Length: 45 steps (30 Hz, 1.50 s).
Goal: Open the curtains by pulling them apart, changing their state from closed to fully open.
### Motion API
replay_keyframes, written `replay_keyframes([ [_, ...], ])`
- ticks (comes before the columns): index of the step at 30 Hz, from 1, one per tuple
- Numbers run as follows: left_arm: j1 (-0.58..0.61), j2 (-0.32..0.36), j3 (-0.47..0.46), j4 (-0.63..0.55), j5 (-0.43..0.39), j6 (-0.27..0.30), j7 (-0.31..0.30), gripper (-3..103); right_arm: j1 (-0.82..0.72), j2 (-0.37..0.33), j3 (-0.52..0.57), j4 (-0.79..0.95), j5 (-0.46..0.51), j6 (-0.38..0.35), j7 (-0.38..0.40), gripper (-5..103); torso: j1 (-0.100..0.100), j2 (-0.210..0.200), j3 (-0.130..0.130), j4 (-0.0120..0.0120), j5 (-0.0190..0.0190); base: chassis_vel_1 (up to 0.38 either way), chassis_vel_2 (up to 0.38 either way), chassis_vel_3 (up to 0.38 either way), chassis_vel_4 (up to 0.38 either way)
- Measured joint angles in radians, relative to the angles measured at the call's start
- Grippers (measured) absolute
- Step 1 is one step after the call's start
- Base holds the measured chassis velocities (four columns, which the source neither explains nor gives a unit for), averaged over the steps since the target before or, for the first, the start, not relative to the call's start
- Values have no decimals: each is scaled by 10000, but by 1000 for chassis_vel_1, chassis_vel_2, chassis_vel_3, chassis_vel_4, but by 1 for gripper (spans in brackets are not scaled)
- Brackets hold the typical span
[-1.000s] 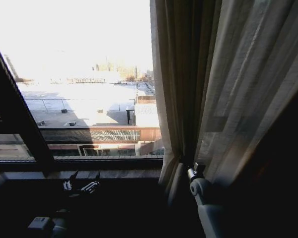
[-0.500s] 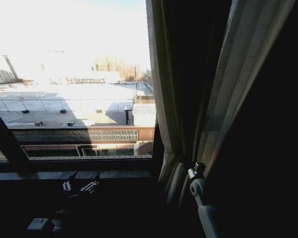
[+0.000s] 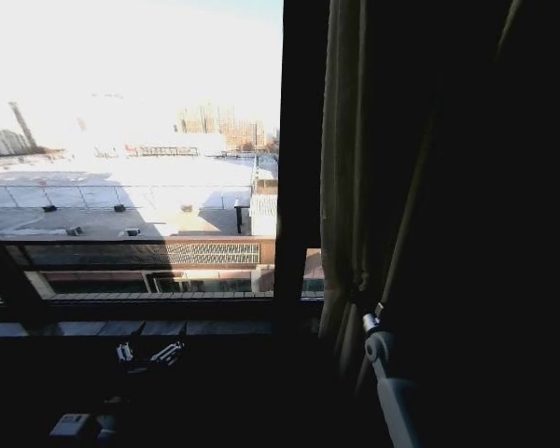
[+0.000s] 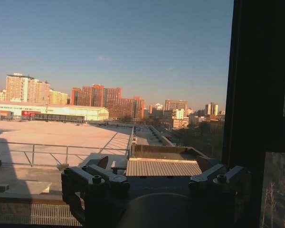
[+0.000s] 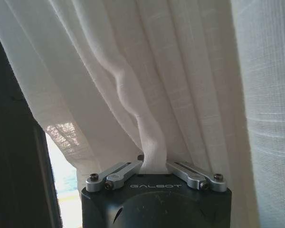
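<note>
A sheer off-white curtain (image 3: pixel 341 187) hangs bunched in long pleats at the right of the window. My right gripper (image 3: pixel 366 315) is raised against its lower part. In the right wrist view the right gripper (image 5: pixel 152 164) is shut on a pinched fold of the curtain (image 5: pixel 180 71), which rises straight out from between the fingers. My left gripper (image 3: pixel 151 353) is parked low in front of the sill, apart from the fabric. The left wrist view shows the left gripper (image 4: pixel 152 164) open, fingers spread with nothing between them.
A dark vertical window frame bar (image 3: pixel 294 159) stands just left of the bunched curtain. A slanted frame bar (image 3: pixel 5 271) crosses the lower left. The sill (image 3: pixel 121 329) runs below the glass. Beyond the glass lie rooftops and distant buildings.
The head camera has shifted. My right gripper has drawn the curtain's edge to the right, uncovering the vertical frame bar. The left arm has stayed put.
</note>
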Motion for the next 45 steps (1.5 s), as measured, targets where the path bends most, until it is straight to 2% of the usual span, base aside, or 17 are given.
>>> replay_keyframes([
  [13, 60, -131, 78, 97, 161, -157, 9, 100, 1016, -63, 707, -1828, -27, 313, 3514, 0, -1, 1, -1, 1, -3, 0, 0, 0, 0],
  [17, 75, -176, 98, 98, 161, -181, 9, 100, 1122, -102, 830, -2032, -19, 346, 3875, -3, -1, 1, 0, -2, 1, 0, 0, 0, 0],
  [19, 71, -189, 109, 98, 161, -181, 9, 100, 1111, -110, 836, -2034, 3, 343, 3877, 2, -1, 0, 1, -4, 6, 0, 0, 0, 0],
  [22, 1, -217, 151, 107, 168, -179, 12, 100, 772, -138, 803, -1470, 13, 339, 3338, 18, 1, -2, 3, -4, 7, 0, 0, 0, 0],
  [24, -18, -221, 153, 108, 169, -170, 12, 100, 576, -138, 799, -1167, 18, 302, 2957, 18, 1, -2, 3, -3, 6, 0, 0, 0, 0],
  [26, -55, -222, 142, 108, 169, -142, 10, 100, 12, -212, 782, -403, 17, 123, 1826, 29, 0, -1, 3, -1, 6, 0, 0, 0, 0],
  [27, -93, -216, 122, 118, 167, -120, 6, 100, -547, -315, 784, 342, -61, -60, 680, 34, -1, -1, 1, -2, -1, 0, 0, 0, 0],
  [28, -120, -214, 113, 128, 164, -108, 5, 100, -882, -356, 780, 783, -170, -235, 61, 40, -1, 0, 0, -4, -4, 0, 0, 0, 0],
  [29, -120, -214, 113, 128, 164, -108, 5, 100, -882, -356, 780, 783, -170, -235, 61, 40, -1, 0, 0, -4, -4, 0, 0, 0, 0],
  [31, -176, -214, 88, 149, 154, -87, -1, 100, -1516, -396, 686, 1583, -360, -526, -751, 45, -2, 1, 0, -7, 1, 0, 0, 0, 0],
  [32, -226, -214, 77, 171, 142, -48, -2, 100, -1879, -397, 562, 2102, -417, -610, -971, 56, -2, 0, 0, -4, 1, 0, 0, 0, 0],
  [34, -252, -215, 70, 180, 137, -25, -9, 100, -2045, -388, 499, 2324, -432, -634, -1014, 56, -2, 0, 0, -2, 0, 0, 0, 0, 0],
  [37, -365, -208, -1, 218, 40, 62, -49, 100, -2659, -352, 223, 3174, -457, -771, -1210, 73, -1, -1, 0, 0, 2, 0, 0, 0, 0],
  [40, -451, -196, -54, 239, -52, 119, -98, 100, -3061, -311, 91, 3710, -468, -818, -1521, 78, -1, 0, 0, -1, 1, 0, 0, 0, 0],
  [42, -522, -191, -85, 268, -108, 172, -197, 100, -3430, -227, 36, 4219, -617, -829, -1901, 88, -2, 0, 0, -2, 1, 0, 0, 0, 0],
  [43, -522, -191, -85, 268, -108, 172, -197, 100, -3430, -227, 36, 4219, -617, -829, -1901, 88, -2, 0, 0, -2, 1, 0, 0, 0, 0],
  [45, -566, -190, -101, 297, -126, 213, -251, 100, -3622, -138, 0, 4505, -703, -830, -1971, 97, -2, 1, 0, -3, 1, 0, 0, 0, 0],
])
